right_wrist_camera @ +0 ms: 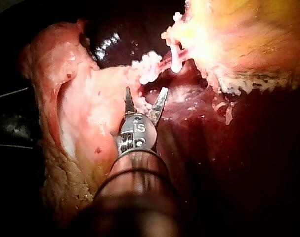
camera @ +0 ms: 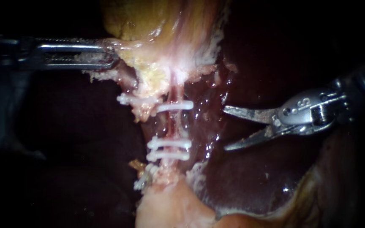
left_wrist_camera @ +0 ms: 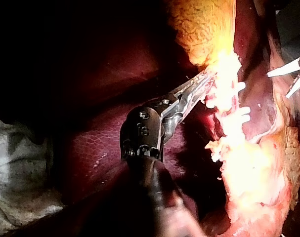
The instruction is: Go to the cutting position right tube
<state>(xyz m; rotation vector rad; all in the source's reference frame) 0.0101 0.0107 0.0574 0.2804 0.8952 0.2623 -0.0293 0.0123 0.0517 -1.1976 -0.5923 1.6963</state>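
My right instrument (camera: 225, 128), jaws apart, sits centre-right near the right tube (camera: 175, 124); my left instrument (camera: 114, 57) clamps the gallbladder (camera: 148, 25) upper left

Dark nearly everywhere, black out at the edges. Bright, warm light in the middle only, with tiny shiny spots where wet. In the left wrist view, a pale, crumpled cloth (left_wrist_camera: 16, 163) off in the gloom, well apart from the lit patch. Beyond that, too dark to tell.
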